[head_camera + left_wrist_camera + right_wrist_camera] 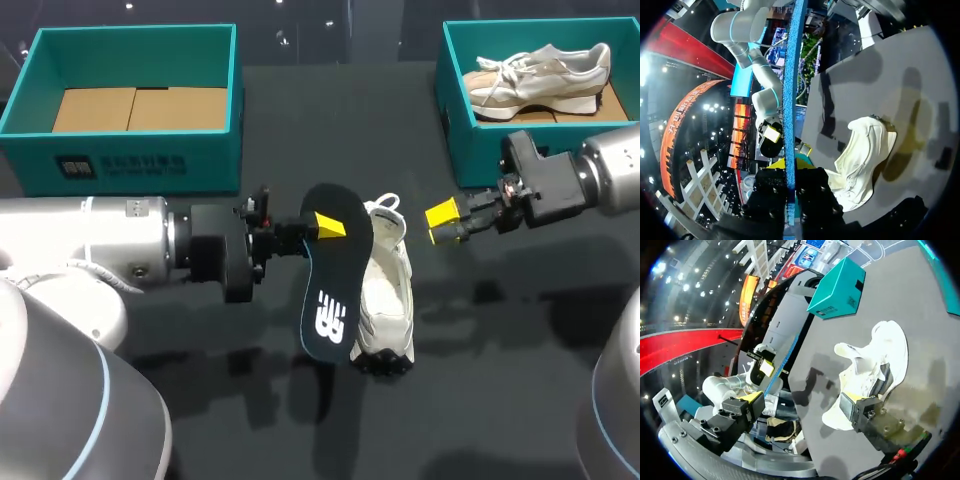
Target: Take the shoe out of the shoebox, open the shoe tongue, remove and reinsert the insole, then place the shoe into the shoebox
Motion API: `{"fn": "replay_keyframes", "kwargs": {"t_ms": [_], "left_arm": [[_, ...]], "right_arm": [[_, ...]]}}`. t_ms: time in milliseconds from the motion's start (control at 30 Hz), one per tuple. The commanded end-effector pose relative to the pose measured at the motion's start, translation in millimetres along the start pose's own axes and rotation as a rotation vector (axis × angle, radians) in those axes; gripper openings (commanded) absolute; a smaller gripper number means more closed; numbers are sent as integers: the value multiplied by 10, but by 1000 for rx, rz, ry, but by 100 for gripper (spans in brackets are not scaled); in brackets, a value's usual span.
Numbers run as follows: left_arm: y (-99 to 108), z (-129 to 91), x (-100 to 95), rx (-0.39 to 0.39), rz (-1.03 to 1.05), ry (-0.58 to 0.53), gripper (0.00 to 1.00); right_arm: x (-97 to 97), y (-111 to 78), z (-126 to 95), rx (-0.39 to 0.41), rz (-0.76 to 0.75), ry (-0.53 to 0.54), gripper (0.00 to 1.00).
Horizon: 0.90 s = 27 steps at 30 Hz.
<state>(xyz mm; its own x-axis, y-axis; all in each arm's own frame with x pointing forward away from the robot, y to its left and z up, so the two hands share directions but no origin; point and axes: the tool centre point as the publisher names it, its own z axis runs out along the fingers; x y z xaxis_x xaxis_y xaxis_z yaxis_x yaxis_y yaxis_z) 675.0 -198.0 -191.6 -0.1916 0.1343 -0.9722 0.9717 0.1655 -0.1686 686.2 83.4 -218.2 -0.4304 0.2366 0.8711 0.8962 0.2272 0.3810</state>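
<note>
L gripper (325, 225): pinching black insole (330, 290), held roughly flat just left of shoe | R gripper (443, 222): fingers spread, near shoe's right side, apart from it | shoe (385, 300): white, on table mid-scene, outside both boxes | teal boxes: far left (130, 165), cardboard inside; far right (465, 140), second shoe (540, 75) inside

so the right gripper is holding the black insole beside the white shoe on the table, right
Not quite: it is the left gripper that holds the black insole, pinched between its fingers, as the head view shows. The right gripper is open and holds nothing. The insole is indeed beside the white shoe on the table.
</note>
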Motion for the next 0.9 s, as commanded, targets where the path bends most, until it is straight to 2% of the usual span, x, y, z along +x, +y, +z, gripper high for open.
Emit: {"fn": "replay_keyframes", "kwargs": {"t_ms": [33,167,333,500,600,900], "left_arm": [[-131,-99,-7,2,-24,27,0],[-252,-91,3,-3,-66,43,0],[-405,-73,16,1,-106,73,0],[-507,-9,51,8,-162,92,0],[-576,43,76,9,-174,101,0],[-638,157,110,-5,-171,115,0]], "right_arm": [[-1,-88,-132,167,-281,-289,100],[-82,-173,-190,267,-430,-378,100],[-194,-294,-252,326,-591,-442,100],[-356,-375,-220,368,-647,-470,100],[-501,-457,-160,398,-654,-423,100],[-501,-457,-160,398,-654,-423,100]]}}
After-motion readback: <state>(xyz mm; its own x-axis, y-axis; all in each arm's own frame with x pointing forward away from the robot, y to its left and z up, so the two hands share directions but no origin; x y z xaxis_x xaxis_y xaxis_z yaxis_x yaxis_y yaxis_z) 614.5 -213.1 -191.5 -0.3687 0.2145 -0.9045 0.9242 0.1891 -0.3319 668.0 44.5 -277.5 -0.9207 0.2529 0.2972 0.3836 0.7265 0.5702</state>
